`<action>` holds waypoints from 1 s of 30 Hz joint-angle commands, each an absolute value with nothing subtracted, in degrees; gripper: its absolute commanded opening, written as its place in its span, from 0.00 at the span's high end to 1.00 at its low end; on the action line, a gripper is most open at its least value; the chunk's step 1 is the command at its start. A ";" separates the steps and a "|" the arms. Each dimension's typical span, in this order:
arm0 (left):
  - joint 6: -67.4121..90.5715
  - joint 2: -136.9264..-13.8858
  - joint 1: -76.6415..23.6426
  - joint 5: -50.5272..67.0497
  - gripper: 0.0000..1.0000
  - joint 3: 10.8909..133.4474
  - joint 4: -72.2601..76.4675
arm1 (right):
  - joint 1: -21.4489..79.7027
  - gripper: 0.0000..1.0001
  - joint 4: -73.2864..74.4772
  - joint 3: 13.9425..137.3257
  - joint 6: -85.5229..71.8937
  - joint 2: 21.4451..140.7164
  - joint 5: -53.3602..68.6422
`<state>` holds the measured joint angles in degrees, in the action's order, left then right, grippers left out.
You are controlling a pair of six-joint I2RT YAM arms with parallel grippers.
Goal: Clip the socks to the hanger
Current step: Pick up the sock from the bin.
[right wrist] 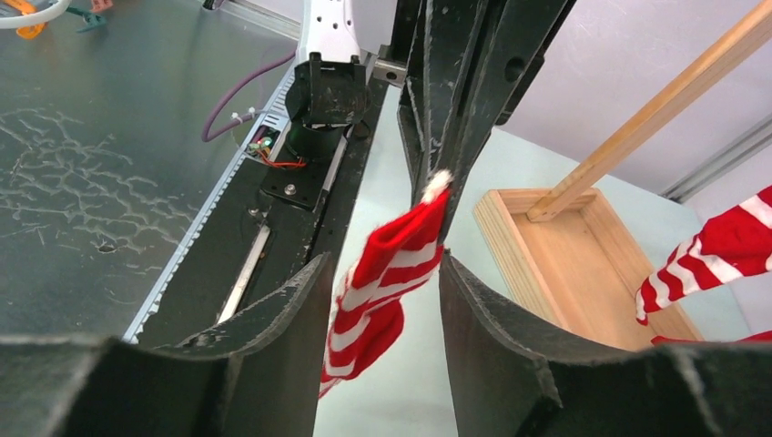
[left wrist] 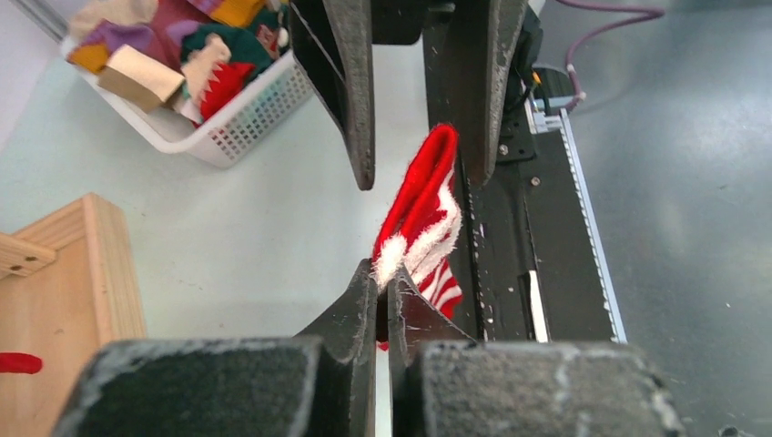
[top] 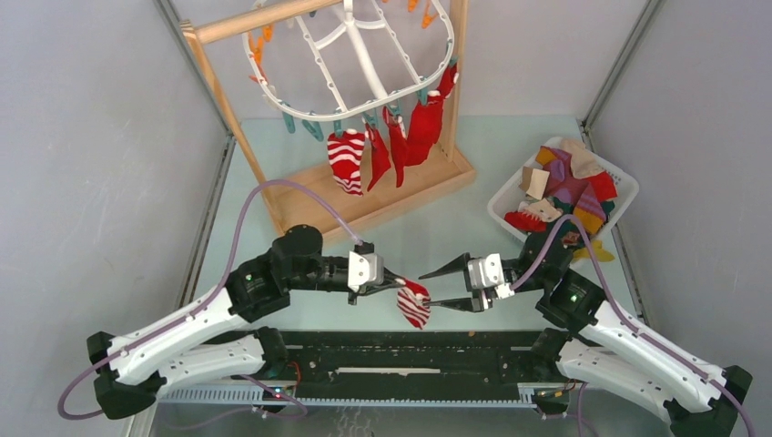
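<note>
My left gripper (top: 398, 283) is shut on the cuff of a red-and-white striped sock (top: 413, 305), which hangs from it above the table's near middle. In the left wrist view the sock (left wrist: 421, 228) sticks up from my closed fingertips (left wrist: 383, 278). My right gripper (top: 437, 287) is open, its jaws either side of the sock's free end without closing on it; the sock (right wrist: 387, 282) hangs between them in the right wrist view. The white oval hanger (top: 350, 55) hangs from a wooden stand at the back, with one striped sock (top: 346, 159) and red socks (top: 421, 123) clipped along its near rim.
A white basket (top: 510, 196) at the right holds several loose socks in red, purple, yellow and beige. The wooden stand's tray base (top: 382, 205) sits behind my left arm. A black rail (top: 410, 350) runs along the near edge.
</note>
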<state>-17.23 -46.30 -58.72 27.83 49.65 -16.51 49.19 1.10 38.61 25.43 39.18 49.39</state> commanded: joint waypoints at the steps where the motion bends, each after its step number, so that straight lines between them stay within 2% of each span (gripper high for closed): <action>1: -19.40 -47.12 -58.32 31.34 0.99 53.85 -18.29 | 50.36 0.48 -1.36 39.37 24.44 39.78 48.06; 5: -19.94 -47.51 -57.93 32.60 0.99 54.78 -18.44 | 51.46 0.60 -1.36 39.33 24.39 40.47 47.43; 11: -20.12 -47.46 -56.92 35.16 0.99 55.00 -18.55 | 52.57 0.62 -0.62 39.37 25.59 40.94 46.76; 14: -20.04 -47.86 -56.57 37.08 0.98 54.92 -18.54 | 52.80 0.73 -1.30 39.40 25.48 40.98 46.58; 18: -20.04 -48.78 -56.03 39.13 0.96 54.92 -18.54 | 53.21 0.99 -1.32 39.93 25.48 41.11 46.54; 21: -18.03 -49.00 -54.46 39.52 0.93 54.02 -16.52 | 53.48 1.00 -0.44 40.49 25.29 41.02 45.67; 24: -8.70 -47.55 -50.00 33.33 0.79 50.63 -9.14 | 53.53 1.00 0.26 40.52 24.75 40.75 44.25; 26: 1.72 -45.98 -46.96 26.21 0.61 48.19 -4.77 | 53.06 1.00 1.74 40.51 23.62 40.54 43.81; 30: 12.29 -42.85 -43.35 19.62 0.52 44.56 -3.42 | 52.13 1.00 0.58 40.19 20.97 40.44 43.35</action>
<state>-2.24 -46.04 -45.65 28.58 47.97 -9.04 52.66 1.63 38.63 24.12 40.99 44.71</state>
